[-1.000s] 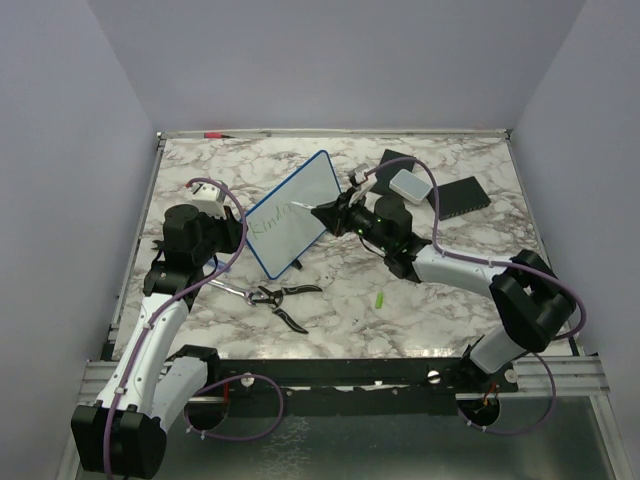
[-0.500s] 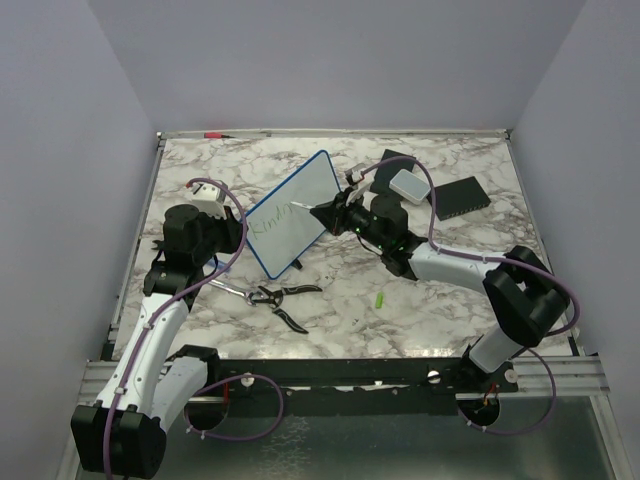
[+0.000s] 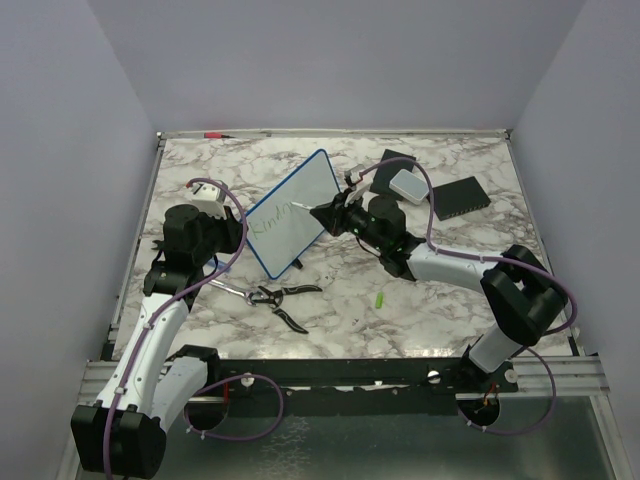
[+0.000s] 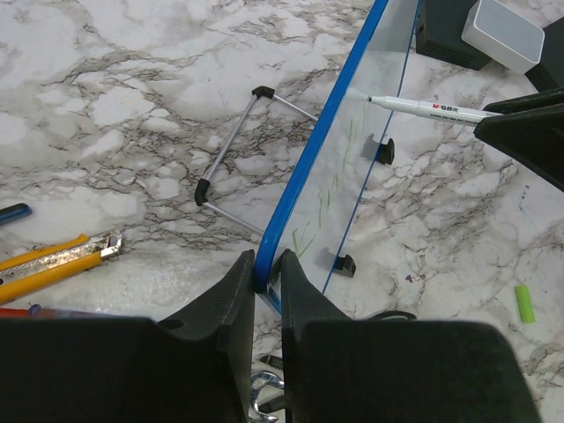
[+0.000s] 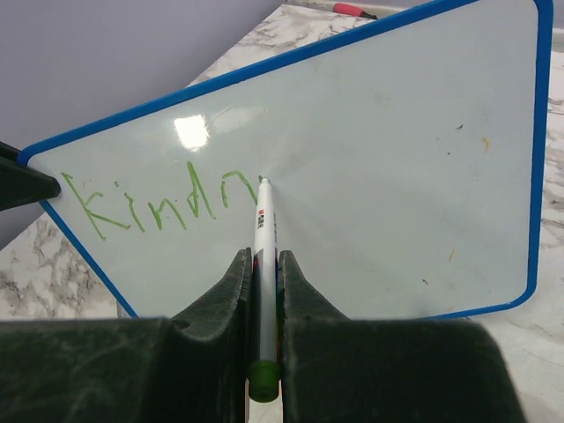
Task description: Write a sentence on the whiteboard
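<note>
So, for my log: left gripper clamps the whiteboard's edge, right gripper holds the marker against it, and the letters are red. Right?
No, the letters are green, per the right wrist view. The left gripper clamps the whiteboard; the right gripper holds the marker.

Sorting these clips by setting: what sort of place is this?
Probably a robot lab test cell: plain walls box in a marble-patterned table, with a metal mounting rail along its near edge.

Pliers [image 3: 279, 296] perhaps crowd whiteboard's [image 3: 290, 215] near side.
</note>
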Available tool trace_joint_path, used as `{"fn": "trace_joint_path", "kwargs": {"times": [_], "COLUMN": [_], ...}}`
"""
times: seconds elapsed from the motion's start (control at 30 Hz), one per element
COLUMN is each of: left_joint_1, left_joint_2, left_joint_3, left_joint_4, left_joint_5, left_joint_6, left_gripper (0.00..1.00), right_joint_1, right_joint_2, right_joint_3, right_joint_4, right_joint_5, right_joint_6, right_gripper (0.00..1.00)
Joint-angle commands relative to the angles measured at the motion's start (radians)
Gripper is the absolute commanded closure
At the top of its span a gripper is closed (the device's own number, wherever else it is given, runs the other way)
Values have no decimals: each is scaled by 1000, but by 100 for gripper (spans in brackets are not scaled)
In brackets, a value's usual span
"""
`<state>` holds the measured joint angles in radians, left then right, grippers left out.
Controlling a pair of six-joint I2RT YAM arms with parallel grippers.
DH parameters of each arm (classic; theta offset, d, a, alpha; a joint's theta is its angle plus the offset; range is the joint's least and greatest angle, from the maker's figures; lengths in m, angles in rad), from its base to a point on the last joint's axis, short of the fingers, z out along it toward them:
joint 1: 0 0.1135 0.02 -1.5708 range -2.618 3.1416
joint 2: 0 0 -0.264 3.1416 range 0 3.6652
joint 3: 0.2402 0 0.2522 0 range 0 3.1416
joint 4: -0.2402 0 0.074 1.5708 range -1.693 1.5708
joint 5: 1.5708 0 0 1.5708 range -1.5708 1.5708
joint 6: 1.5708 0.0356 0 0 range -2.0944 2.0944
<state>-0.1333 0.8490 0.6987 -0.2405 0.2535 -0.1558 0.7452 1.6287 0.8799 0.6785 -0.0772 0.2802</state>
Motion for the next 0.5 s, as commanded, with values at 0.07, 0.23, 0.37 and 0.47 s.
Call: {"fn": "trace_joint_path", "kwargs": {"times": [0.07,0.23,0.37,0.47], "left_joint_1": [-5,-5,-3,-4], "left_joint_2": [-12,-13,-13,-13], "left_joint_3": [-10,-11,-11,-10], "left_joint_4": [-6,-6,-6,-6], "left_joint_5": [-11,-10,-11,-11], "left_joint_6": [14,14,15,14], "left_gripper": [97,97,97,97], "right_joint_1": [-1,-1,0,0], "right_joint_2": [13,5,-1,-6], "right_joint_3": [16,18,17,17], "right_joint_4": [-24,-22,-8,1], "right_joint_5": [72,96,84,58], "right_joint_6": [2,0,-4,-8], "right_gripper": [99,99,99,99]}}
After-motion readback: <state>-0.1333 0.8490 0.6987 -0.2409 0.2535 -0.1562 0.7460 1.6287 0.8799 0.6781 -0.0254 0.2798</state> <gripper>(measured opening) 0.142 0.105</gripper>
